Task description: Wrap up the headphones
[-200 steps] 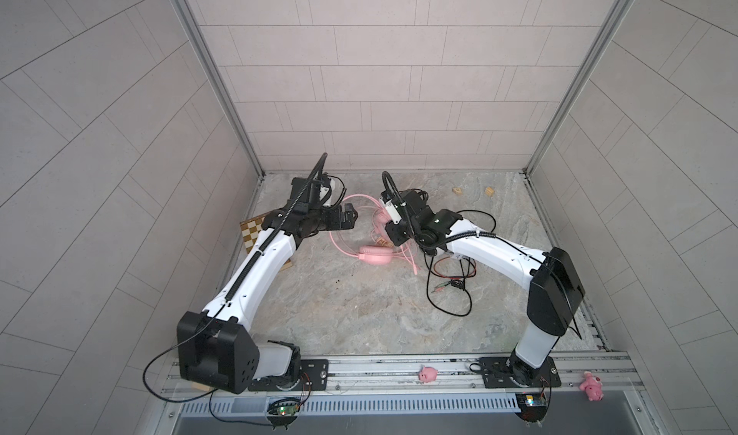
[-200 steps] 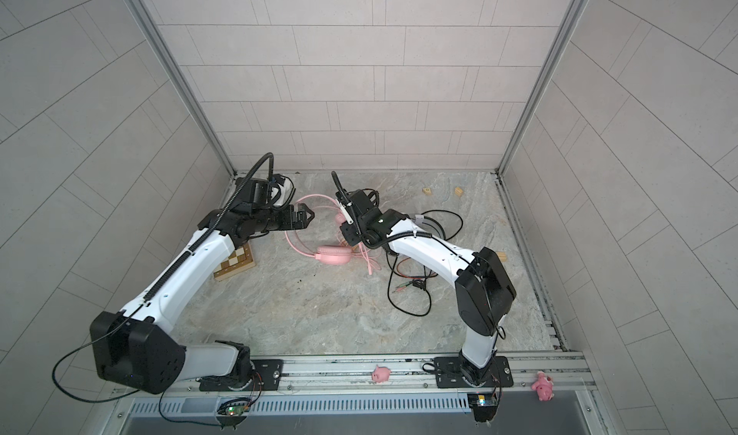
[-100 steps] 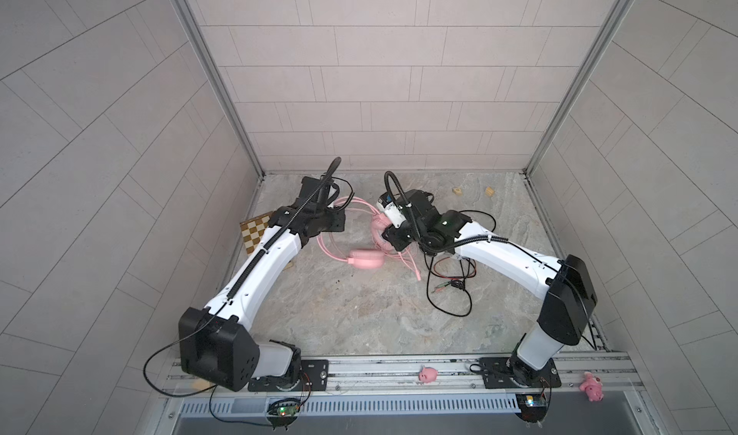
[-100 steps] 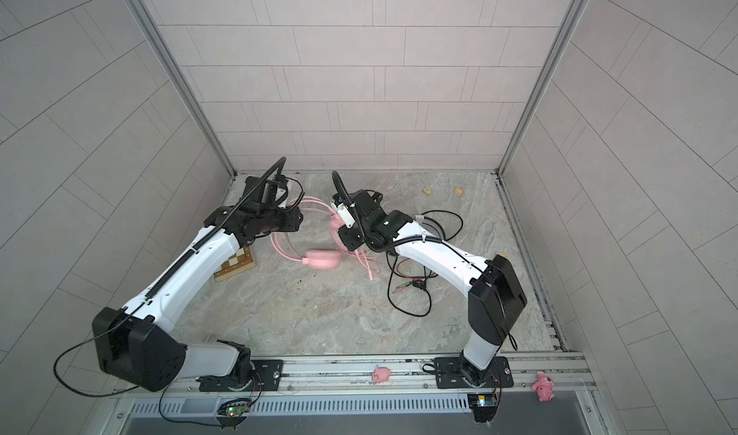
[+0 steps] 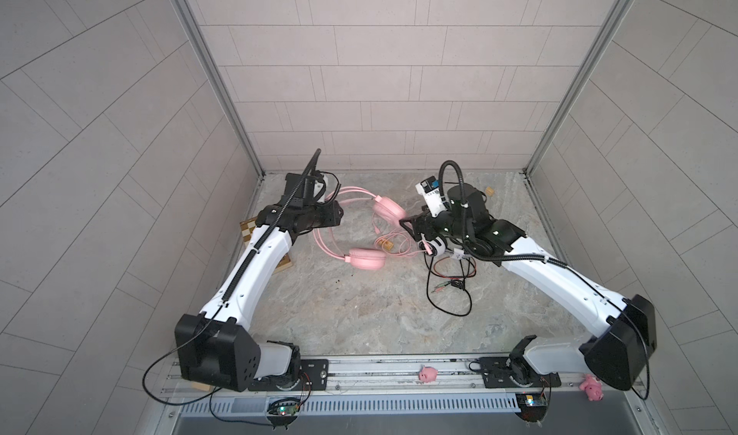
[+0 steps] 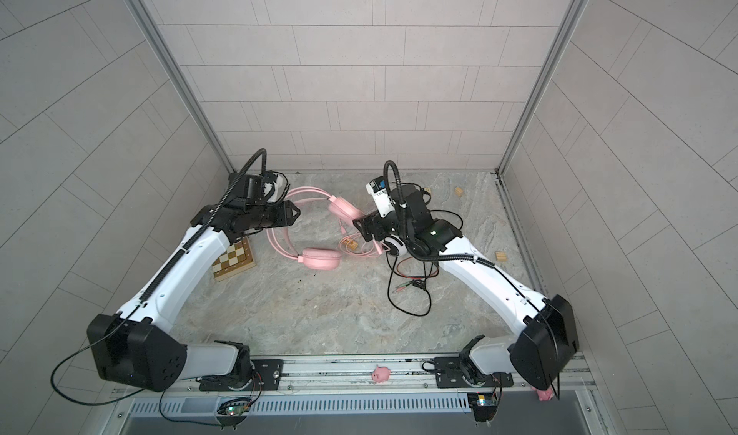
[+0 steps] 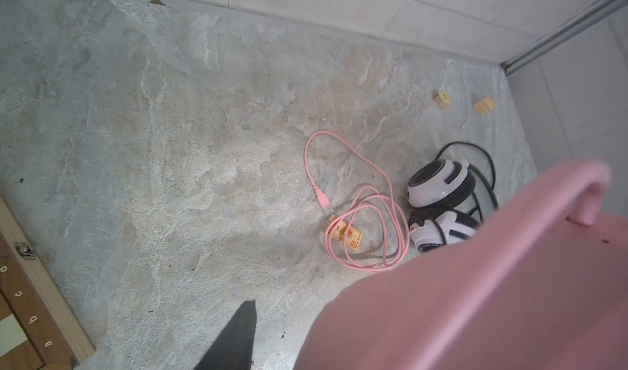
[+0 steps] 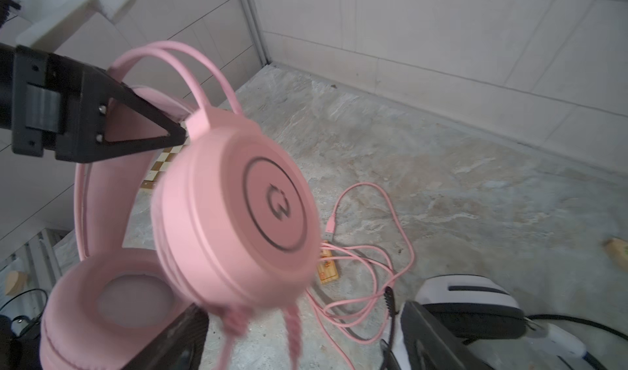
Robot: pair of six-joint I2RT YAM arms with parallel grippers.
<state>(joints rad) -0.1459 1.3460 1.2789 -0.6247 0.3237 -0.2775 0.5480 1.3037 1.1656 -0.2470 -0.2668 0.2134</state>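
The pink headphones (image 5: 388,210) (image 6: 345,209) hang by their headband from my left gripper (image 5: 339,213) (image 6: 295,213), which is shut on the band. One ear cup (image 8: 238,215) is raised and the other (image 5: 365,258) is low by the floor. In the left wrist view the band (image 7: 475,283) hides one finger. My right gripper (image 5: 407,227) (image 6: 359,227) (image 8: 299,344) is open beside the raised cup. The pink cable (image 5: 395,245) (image 7: 367,215) lies coiled on the floor. The white-and-black headphones (image 5: 435,245) (image 7: 438,185) (image 8: 469,300) lie under my right wrist, their black cable (image 5: 451,293) loose.
A wooden chessboard (image 6: 233,259) lies under my left arm. Small wooden blocks (image 6: 458,191) (image 6: 500,255) are at the back right, and another (image 7: 343,232) is under the pink cable. Tiled walls close three sides. Pink pig toys (image 5: 428,374) sit on the front rail.
My left gripper has closed on the pink headband. My right gripper has opened and drawn back a little to the right, and the pink headphones have shifted slightly left.
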